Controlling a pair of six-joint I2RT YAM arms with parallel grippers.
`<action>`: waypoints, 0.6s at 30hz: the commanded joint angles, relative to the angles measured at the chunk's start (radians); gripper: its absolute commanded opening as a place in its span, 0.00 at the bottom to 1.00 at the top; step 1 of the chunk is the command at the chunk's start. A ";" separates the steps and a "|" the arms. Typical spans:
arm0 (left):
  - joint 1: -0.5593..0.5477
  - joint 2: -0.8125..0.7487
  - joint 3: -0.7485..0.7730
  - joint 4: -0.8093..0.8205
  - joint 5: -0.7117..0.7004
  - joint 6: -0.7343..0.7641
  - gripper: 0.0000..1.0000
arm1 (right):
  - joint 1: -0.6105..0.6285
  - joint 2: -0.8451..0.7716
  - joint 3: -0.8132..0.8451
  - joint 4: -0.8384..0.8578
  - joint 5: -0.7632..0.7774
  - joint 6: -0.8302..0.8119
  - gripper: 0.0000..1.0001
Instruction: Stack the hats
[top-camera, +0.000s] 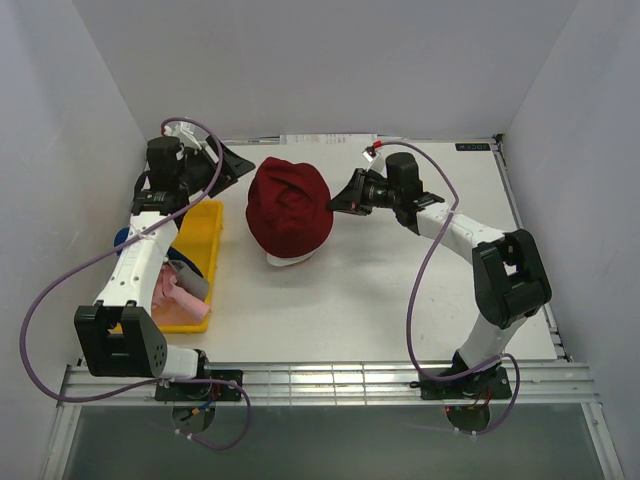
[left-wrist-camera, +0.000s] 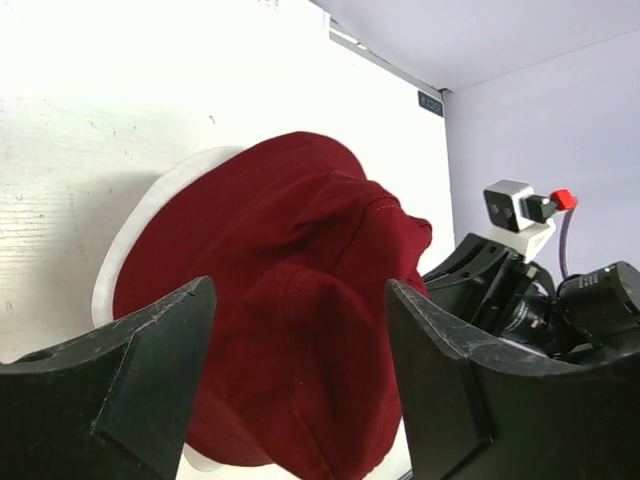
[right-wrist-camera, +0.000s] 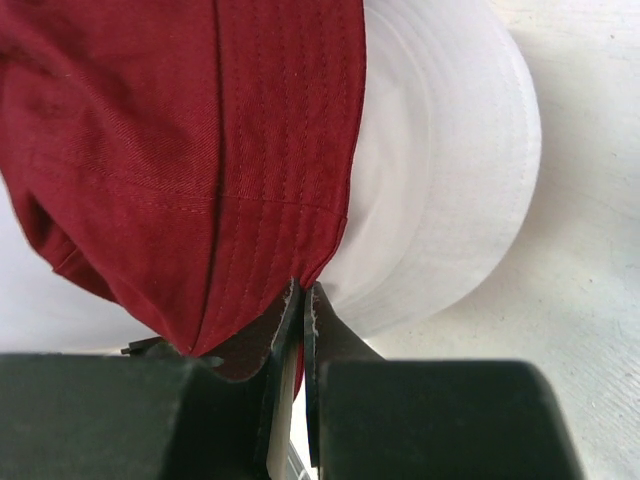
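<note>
Red hat (top-camera: 288, 208) apparently between right jaws

white table (top-camera: 380, 300), plain pale lavender-grey walls (top-camera: 330, 60) on three sides, even bright light.

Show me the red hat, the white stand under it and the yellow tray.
red hat (top-camera: 288, 205): top external view, on its crown.
white stand (right-wrist-camera: 450, 180): right wrist view, on its bare rounded side.
yellow tray (top-camera: 205, 235): top external view, on its bare far end.
</note>
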 joint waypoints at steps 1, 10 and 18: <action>0.009 -0.059 0.022 0.014 -0.008 0.008 0.79 | -0.007 0.016 0.021 -0.039 0.007 -0.023 0.08; 0.072 -0.028 -0.052 -0.022 -0.023 -0.061 0.68 | -0.010 0.023 0.040 -0.060 0.005 -0.034 0.08; 0.075 0.022 -0.174 0.095 0.066 -0.127 0.61 | -0.010 0.027 0.037 -0.065 0.002 -0.038 0.08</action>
